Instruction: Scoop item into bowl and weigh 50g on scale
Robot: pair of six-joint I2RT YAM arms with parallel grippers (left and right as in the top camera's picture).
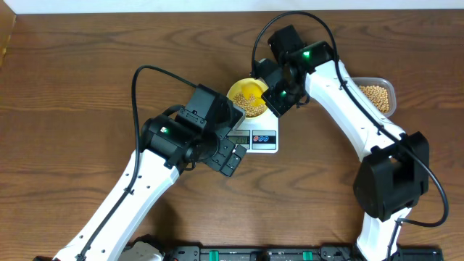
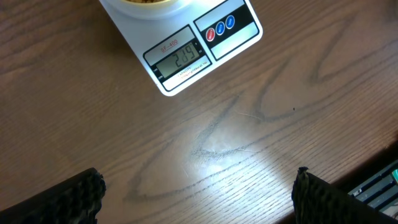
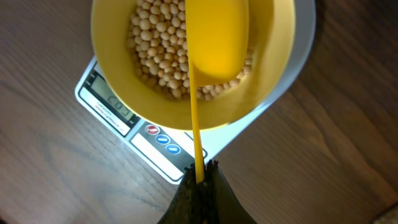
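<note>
My right gripper [image 3: 199, 177] is clamped on the thin handle of the yellow scoop [image 3: 217, 37]. The scoop's head reaches out ahead of the fingers, over the far side of the bowl [image 3: 273, 81]. I see no beans on the face it shows, so I judge that load has already been tipped out. The beans [image 3: 155, 50] lie in a shallow heap in the bowl, and the bowl sits on the scale [image 3: 155, 146] directly beyond the gripper tips. My left gripper [image 2: 199, 199] holds nothing; its fingers [image 2: 68, 199] are spread wide over bare table, and the scale's front edge is well ahead of them. The display [image 2: 180, 57] seems to show the digits 2, 1, 9, though I cannot tell where a decimal point falls. If that is about twenty-two grams, I'd put us under halfway. What's left is more trips to the tub [image 1: 377, 96], off beside the right arm, then small top-ups to reach fifty.
</note>
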